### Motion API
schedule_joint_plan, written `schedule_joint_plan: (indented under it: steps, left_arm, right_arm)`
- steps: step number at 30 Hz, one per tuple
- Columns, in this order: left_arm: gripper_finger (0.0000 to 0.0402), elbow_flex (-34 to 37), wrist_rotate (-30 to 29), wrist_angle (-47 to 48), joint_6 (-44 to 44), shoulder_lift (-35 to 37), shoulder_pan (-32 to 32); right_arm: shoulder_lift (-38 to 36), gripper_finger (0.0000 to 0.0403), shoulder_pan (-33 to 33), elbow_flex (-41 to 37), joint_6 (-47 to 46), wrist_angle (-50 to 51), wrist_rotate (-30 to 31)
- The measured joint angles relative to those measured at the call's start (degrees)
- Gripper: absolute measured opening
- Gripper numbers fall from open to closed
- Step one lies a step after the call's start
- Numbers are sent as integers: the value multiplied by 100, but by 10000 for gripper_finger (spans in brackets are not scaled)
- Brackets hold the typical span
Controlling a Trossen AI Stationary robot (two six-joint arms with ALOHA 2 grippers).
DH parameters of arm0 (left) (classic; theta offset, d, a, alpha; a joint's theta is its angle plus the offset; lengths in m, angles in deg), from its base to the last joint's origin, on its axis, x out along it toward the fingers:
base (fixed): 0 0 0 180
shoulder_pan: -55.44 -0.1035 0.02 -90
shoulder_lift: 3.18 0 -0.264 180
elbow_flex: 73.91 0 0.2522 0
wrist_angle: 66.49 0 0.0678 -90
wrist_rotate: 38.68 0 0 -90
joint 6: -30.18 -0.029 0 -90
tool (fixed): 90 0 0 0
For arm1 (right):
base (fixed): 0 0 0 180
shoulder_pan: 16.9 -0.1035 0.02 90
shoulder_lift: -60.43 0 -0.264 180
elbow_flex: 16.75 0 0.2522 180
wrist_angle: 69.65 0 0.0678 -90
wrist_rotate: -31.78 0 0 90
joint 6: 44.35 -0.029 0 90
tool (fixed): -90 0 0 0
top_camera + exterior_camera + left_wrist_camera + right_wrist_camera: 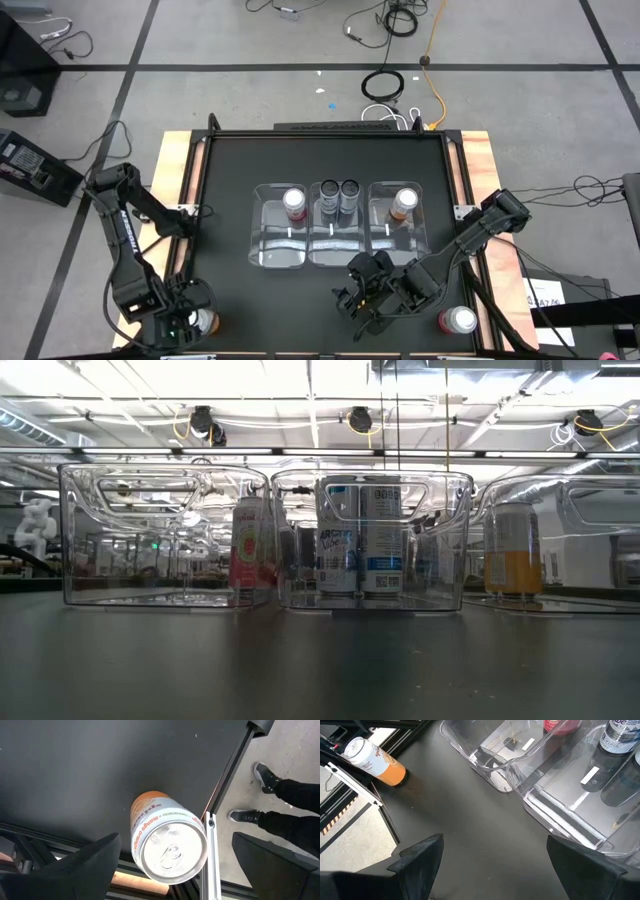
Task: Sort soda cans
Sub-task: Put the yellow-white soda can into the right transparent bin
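An orange soda can (169, 845) stands upright on its base at the table's near left corner. My left gripper (176, 840) hangs above it, pointing down and open, one finger on either side with a gap to each. My right gripper (360, 300) is open over bare table in front of the bins, with nothing between its fingers. Three clear bins stand in a row: the left bin (262, 245) holds a pink can (293, 203), the middle bin (335, 248) two white and blue cans (338, 192), the right bin (395, 242) an orange can (404, 203). Another pink can (460, 320) stands at the near right edge.
A black frame rail (220, 805) runs along the table's left edge right beside the orange can. A person's shoes and legs (280, 795) show on the floor beyond the table's near edge. Bare black table (250, 300) lies between the bins and the near edge.
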Motion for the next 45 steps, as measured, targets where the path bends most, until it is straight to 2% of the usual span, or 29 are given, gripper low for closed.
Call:
schedule_joint_plan:
  steps: [16,32,36,42,45]
  left_arm:
    - [389,382,36,-331,294,-24,248]
    - [387,387,42,-323,284,-677,453]
    - [365,387,44,-343,285,-776,453]
    - [309,387,42,-325,286,-787,453]
    - [305,387,42,-331,286,-787,452]
  right_arm:
    - [0,348,2,1,-45,0,2]
    - [0,348,2,0,-56,-28,3]
    - [0,348,2,1,-56,-42,3]
    - [-2,348,2,1,-56,-44,4]
    - [0,348,2,1,-56,-42,2]
